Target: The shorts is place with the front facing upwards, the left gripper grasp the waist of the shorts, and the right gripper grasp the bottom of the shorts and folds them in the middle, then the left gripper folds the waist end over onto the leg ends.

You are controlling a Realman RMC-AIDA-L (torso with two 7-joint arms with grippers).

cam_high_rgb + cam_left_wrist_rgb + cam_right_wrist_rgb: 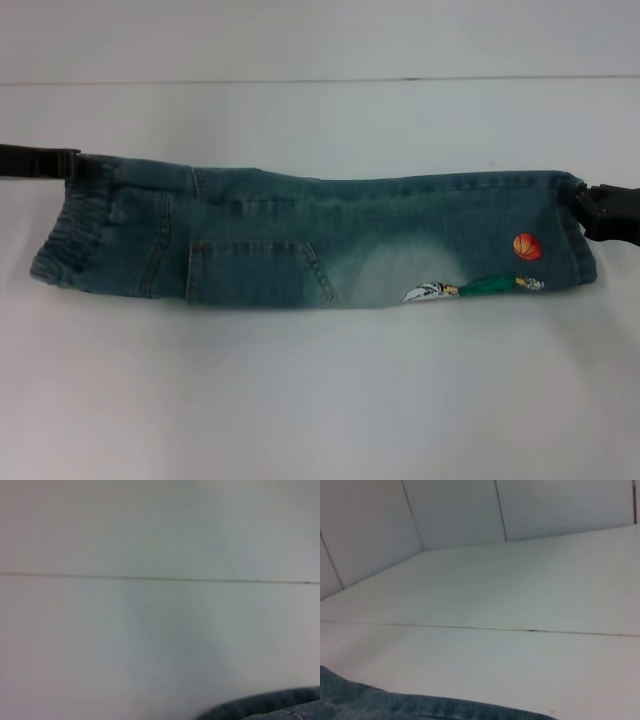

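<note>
Left gripper (76, 164): at the far corner of the waist (68, 240), on the shorts' left end. It appears clamped on the denim there, though its fingertips are hidden by the cloth.
Shorts (310, 240): a long narrow band across the white table (320, 400), apparently already doubled lengthwise, pocket and cartoon print facing up. The far edge looks held up a little by both grippers; the near edge rests on the table.
Leg ends (572, 235): on the right, hems stacked together.
Right gripper (588, 208): at the far corner of the leg ends, seemingly pinching the hem; the fingertips are not clearly shown.
Wrist views: each shows bare table and a sliver of denim at the frame edge, the right one also white panelled walls; no fingers.
Step in hand: judged as the close of the lengthwise fold, with the band stretched between both grips.
Next move: both grippers should let go of the band; then the left gripper should carry the waist across to the right and lay it on the leg ends, while the right end stays flat and the edges stay aligned.
</note>
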